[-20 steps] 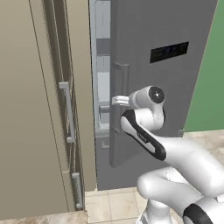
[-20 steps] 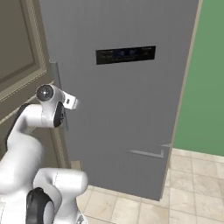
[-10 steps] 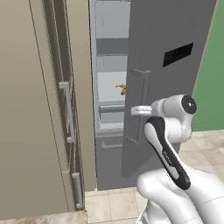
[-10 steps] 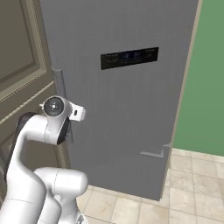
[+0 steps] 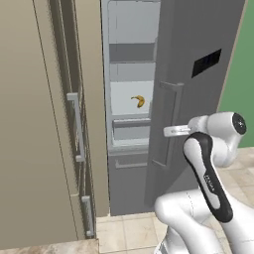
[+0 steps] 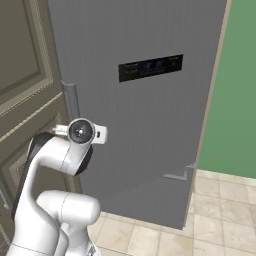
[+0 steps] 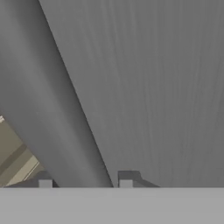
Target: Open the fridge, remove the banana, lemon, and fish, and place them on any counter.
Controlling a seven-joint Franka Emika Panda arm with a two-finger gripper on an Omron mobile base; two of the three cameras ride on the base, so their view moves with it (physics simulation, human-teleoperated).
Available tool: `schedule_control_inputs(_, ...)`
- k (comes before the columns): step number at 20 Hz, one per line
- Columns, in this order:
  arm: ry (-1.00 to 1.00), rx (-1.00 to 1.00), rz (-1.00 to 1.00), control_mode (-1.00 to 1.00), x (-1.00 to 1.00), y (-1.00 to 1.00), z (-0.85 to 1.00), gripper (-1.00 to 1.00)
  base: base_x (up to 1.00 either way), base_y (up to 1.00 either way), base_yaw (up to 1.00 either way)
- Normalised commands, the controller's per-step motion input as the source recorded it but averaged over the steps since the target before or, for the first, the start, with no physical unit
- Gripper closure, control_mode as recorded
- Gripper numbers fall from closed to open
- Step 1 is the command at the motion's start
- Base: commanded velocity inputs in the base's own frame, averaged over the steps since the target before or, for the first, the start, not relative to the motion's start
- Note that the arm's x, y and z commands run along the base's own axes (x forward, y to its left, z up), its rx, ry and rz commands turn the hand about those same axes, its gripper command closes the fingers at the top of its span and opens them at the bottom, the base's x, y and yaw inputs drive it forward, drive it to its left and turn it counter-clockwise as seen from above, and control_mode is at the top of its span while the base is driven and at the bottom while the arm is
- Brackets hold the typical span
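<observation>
The end effector (image 7: 85, 180) straddles the fridge's vertical handle bar (image 7: 52, 131), its two tips set on either side of the bar in a narrow clamp. The white arm (image 5: 208, 173) rises from the floor, bends at the elbow and reaches sideways to the door of the fridge (image 5: 198, 99). The door stands partly open. Inside, the banana (image 5: 139, 101) lies on a pale shelf (image 5: 130, 117) above the lower drawer front (image 5: 129, 159).

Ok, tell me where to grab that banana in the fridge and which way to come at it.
Take the banana across the middle of its curve, where it is thickest. It lies alone on a pale shelf of the fridge, so come in from the front through the door gap, with the claw lowered from above and its fingers astride the narrow width.
</observation>
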Motion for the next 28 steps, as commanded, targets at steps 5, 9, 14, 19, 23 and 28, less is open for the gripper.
schedule_control_inputs(5, 0.08, -0.01, 0.08, -1.0, -0.02, -0.15, 0.5, -1.0, 0.0, 0.0, 0.0)
schedule_control_inputs(9, 0.16, -0.04, 0.03, -1.0, -0.18, -0.09, 0.35, -1.0, 0.0, 0.0, 0.0)
schedule_control_inputs(14, 0.12, -0.07, 0.02, -1.0, -0.71, -0.33, 0.25, -1.0, 0.0, 0.0, 0.0)
schedule_control_inputs(19, 0.0, -0.05, 0.02, -1.0, -1.0, -0.5, 0.21, -1.0, 0.0, 0.0, 0.0)
schedule_control_inputs(23, 0.0, -0.03, 0.0, -1.0, -1.0, -0.41, 0.25, -1.0, 0.0, 0.0, 0.0)
schedule_control_inputs(28, 0.0, -0.12, 0.0, -1.0, -0.78, 0.32, 0.68, -1.0, 0.0, 0.0, 0.0)
